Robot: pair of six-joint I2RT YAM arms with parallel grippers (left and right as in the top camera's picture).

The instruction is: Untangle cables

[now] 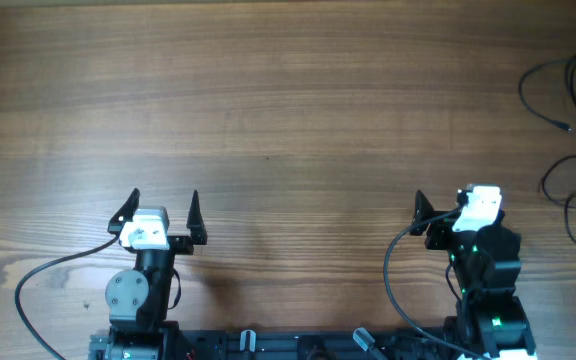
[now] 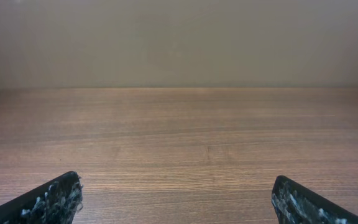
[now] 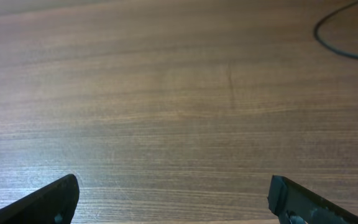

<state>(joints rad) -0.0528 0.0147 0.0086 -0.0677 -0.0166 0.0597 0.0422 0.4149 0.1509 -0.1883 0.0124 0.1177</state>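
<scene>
My left jaws, right jaws: two sets, both wide open, holding nothing. Loose cables [image 1: 568, 128] looped at 3 o'clock frame edge, count unclear. Open tabletop [image 1: 288, 90] between us.

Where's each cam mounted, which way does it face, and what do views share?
Overhead: fixed above the table, looking straight down; left arm and right arm at the bottom edge, jaws open; cables at the right edge.
Left wrist: on the left arm, looking low across the table to a backdrop; its jaws' tips in the bottom corners.
Right wrist: on the right arm, tilted down at the table; its jaws' tips likewise, cable loop top right.
Shared: overhead and right wrist both show cables.
</scene>
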